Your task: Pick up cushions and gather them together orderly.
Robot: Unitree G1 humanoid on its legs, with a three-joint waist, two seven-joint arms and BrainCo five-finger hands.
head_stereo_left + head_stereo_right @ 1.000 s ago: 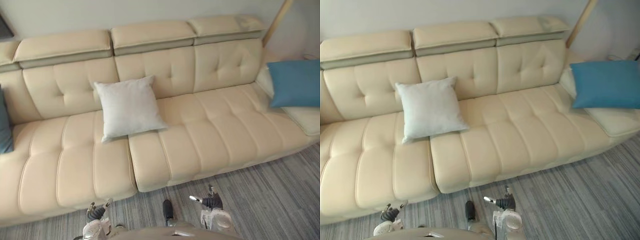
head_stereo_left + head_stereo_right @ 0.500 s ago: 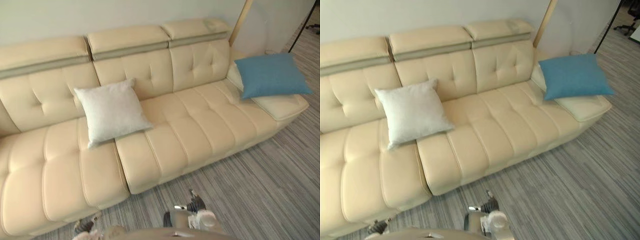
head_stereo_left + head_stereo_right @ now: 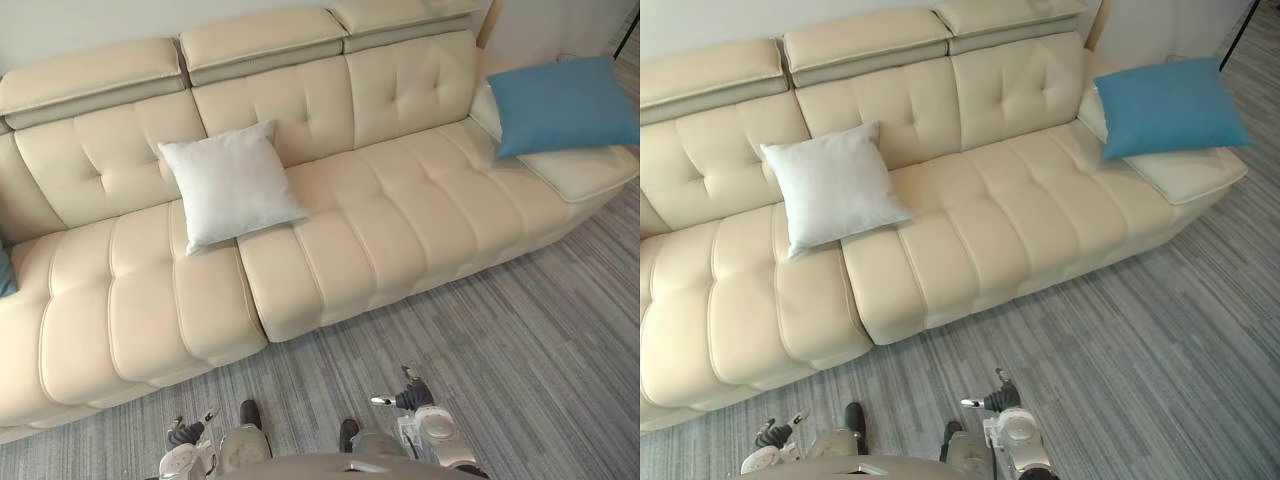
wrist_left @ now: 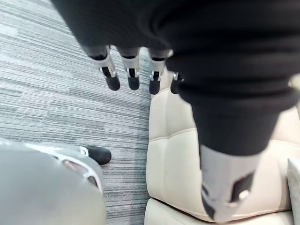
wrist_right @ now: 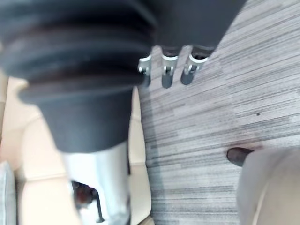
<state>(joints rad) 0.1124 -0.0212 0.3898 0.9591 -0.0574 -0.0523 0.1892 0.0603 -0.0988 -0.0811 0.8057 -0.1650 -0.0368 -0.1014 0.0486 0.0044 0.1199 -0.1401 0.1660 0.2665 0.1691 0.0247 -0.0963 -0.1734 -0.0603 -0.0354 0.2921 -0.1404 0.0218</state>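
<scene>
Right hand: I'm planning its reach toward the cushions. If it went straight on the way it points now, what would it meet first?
Probably the grey carpet floor: the right hand points its straight fingers at it, with the sofa front just beside that line. Depth is unclear.

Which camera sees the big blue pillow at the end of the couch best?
The right eye view: the whole blue pillow shows there, lying on the right end of the couch. In the left eye view its right corner runs to the picture's edge. Both wrist views face the carpet and the couch's front instead.
</scene>
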